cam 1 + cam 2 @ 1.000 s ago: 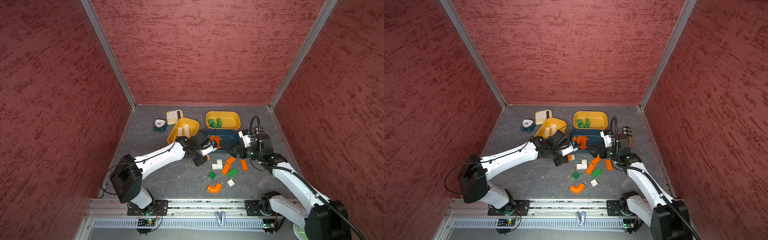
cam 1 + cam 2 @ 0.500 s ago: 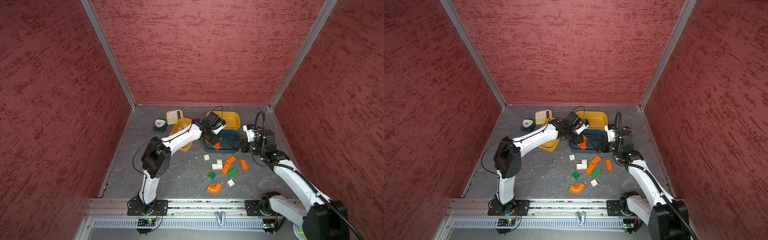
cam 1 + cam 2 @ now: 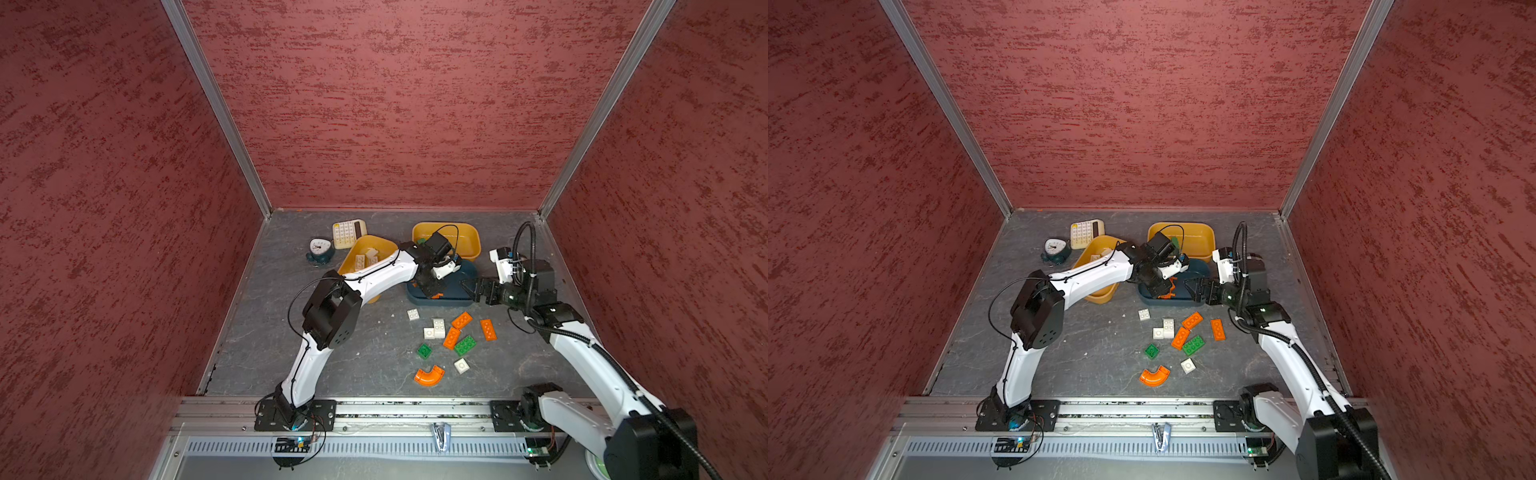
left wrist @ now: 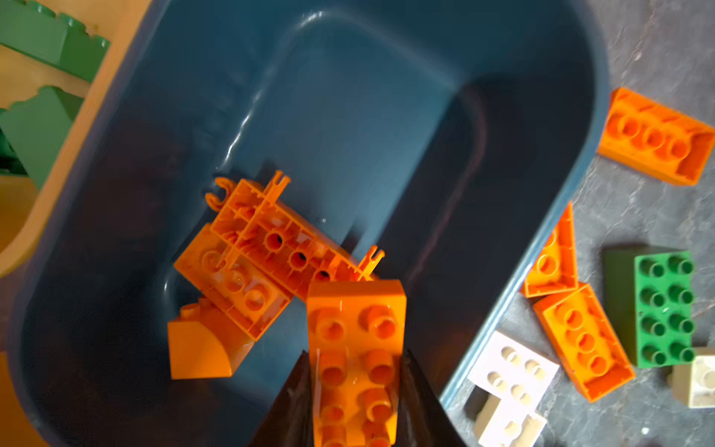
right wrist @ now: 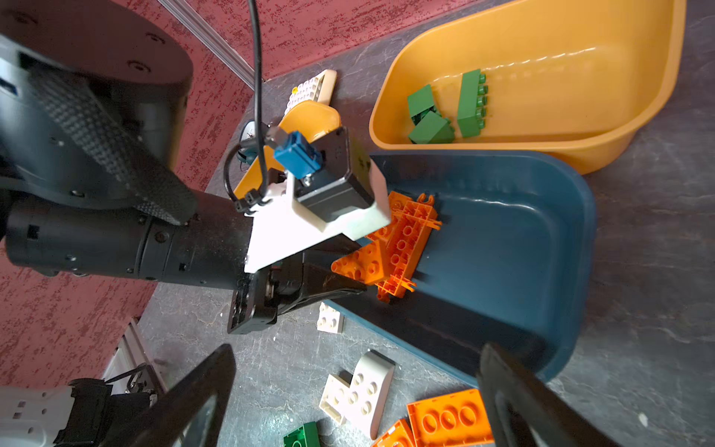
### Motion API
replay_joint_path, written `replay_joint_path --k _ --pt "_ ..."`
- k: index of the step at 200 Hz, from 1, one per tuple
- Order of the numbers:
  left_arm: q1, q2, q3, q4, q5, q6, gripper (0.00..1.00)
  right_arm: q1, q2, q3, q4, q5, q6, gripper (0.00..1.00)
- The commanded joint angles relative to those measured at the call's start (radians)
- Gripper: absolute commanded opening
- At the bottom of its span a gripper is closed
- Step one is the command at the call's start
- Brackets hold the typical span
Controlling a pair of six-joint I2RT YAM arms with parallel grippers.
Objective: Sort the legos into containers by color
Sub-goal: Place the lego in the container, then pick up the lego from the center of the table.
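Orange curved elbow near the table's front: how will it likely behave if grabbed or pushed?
The orange elbow looks like glossy hard plastic, so probably stiff, light and somewhat slippery. Lying flat, apart from the white brick, it would likely slide or spin when pushed, not tip.

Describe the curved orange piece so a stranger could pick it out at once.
Start at the dark teal tray, then follow the loose bricks toward the robot's base rail. The last one, beside a small white brick, is the orange elbow: the only curved piece among straight studded blocks.
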Motion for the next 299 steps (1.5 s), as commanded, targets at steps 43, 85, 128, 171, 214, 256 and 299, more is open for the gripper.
replay_joint_path --k 43,85,128,171,214,256,299 --pt "0.005 -0.041 -0.002 -0.056 0.047 0.054 0.53 -0.006 -0.011 0.011 -0.003 -0.011 -0.02 0.99" --pt "-0.034 -0.147 -0.112 -0.079 0.033 0.001 0.55 -0.006 -0.011 -0.007 0.007 -0.032 -0.014 0.99" --pt "-0.073 -0.276 -0.275 -0.047 -0.051 -0.215 0.57 -0.006 0.004 -0.019 0.03 -0.061 -0.001 0.99" --pt "-0.112 -0.365 -0.442 0.091 -0.09 -0.728 0.57 -0.006 0.011 -0.04 0.054 -0.073 0.01 0.99" --pt "-0.172 -0.343 -0.545 0.216 -0.196 -1.092 0.58 -0.005 0.014 -0.051 0.078 -0.099 0.025 0.99" --pt "-0.162 -0.306 -0.612 0.317 -0.245 -1.29 0.59 -0.005 -0.005 -0.088 0.107 -0.115 0.042 0.99" --pt "-0.143 -0.24 -0.596 0.344 -0.241 -1.332 0.59 -0.006 -0.023 -0.101 0.086 -0.096 0.03 0.99"
